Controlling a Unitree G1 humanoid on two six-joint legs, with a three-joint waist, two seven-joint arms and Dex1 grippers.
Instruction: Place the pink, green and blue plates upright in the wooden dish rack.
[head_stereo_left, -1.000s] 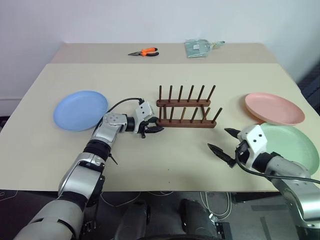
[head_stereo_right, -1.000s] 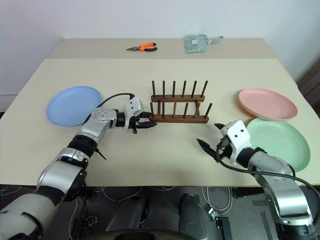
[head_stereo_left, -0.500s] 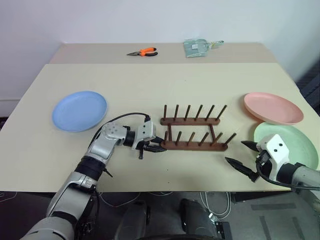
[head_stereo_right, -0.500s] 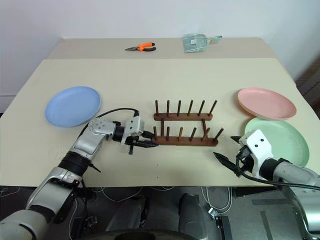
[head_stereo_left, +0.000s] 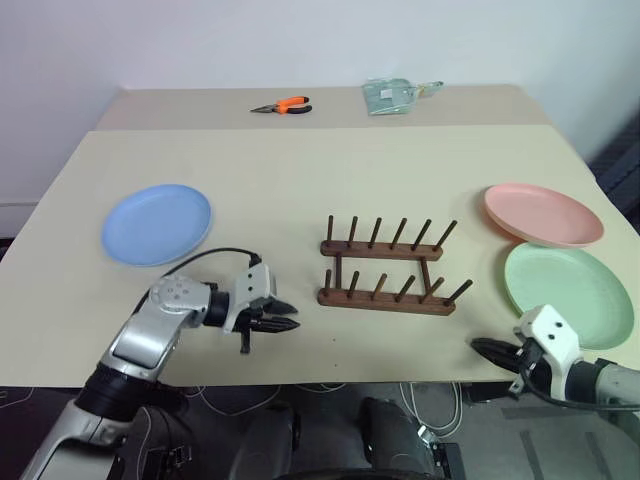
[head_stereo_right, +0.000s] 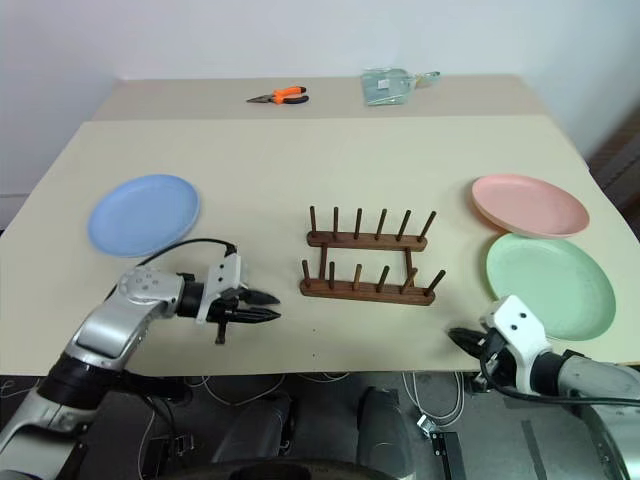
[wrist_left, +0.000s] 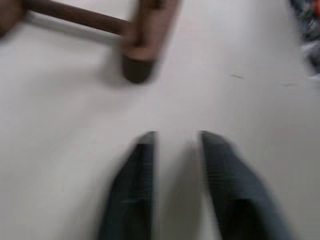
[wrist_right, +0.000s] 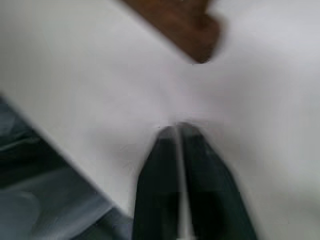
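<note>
The wooden dish rack (head_stereo_left: 388, 267) stands empty near the middle of the worktop (head_stereo_left: 300, 160), somewhat toward its front edge, both rows of pegs upright. The left gripper (head_stereo_left: 287, 324) hovers low over the worktop just to the left of the rack's front rail, its tips pointing toward the rail's left end but apart from it; its fingers look drawn nearly together around nothing, with only a thin gap between them in the left wrist view. The blue plate (head_stereo_left: 157, 223) lies flat near the worktop's left edge, behind that gripper and well apart from it. The right gripper (head_stereo_left: 487, 349) sits at the front edge toward the right corner, its two fingers closed on each other and empty, pointing left along the edge. The green plate (head_stereo_left: 568, 294) lies flat just behind and to the right of it, near the right edge, not touched. The pink plate (head_stereo_left: 543, 214) lies flat behind the green one, their rims close or slightly overlapping. Orange-handled pliers (head_stereo_left: 281, 105) and a clear packet (head_stereo_left: 394, 95) rest along the back edge.
</note>
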